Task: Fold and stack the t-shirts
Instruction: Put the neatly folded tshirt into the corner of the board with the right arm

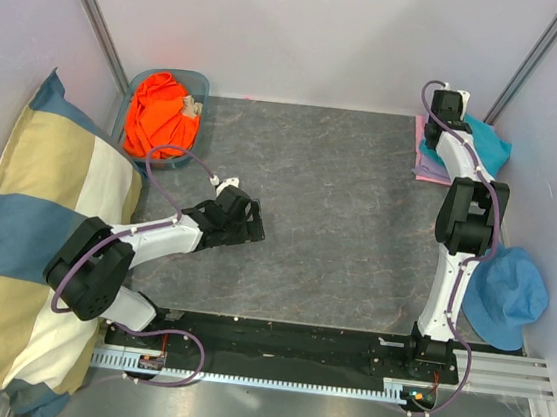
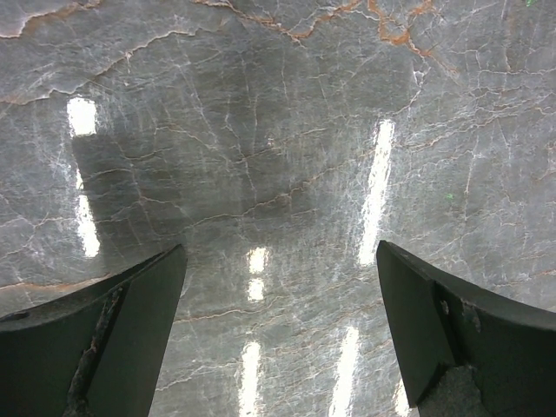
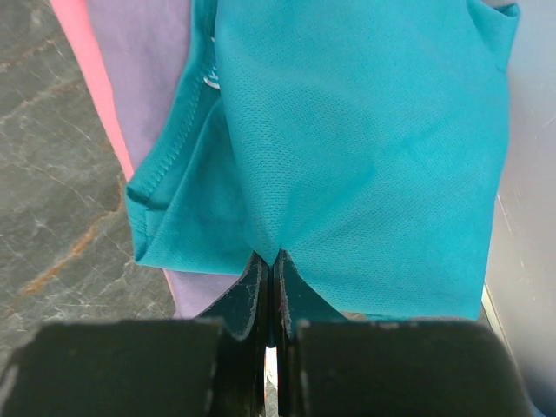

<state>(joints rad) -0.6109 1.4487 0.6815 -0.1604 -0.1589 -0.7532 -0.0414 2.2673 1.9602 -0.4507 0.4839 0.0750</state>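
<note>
The right end effector is pinched closed on a fold of the teal shirt, which lies on the lavender shirt and pink shirt at the far right corner of the desk; the left end effector gapes wide over bare desk, holding nothing. If the right arm pulls back before letting go, the thin cloth could drag, undoing the fold or skewing the stack beneath.
</note>
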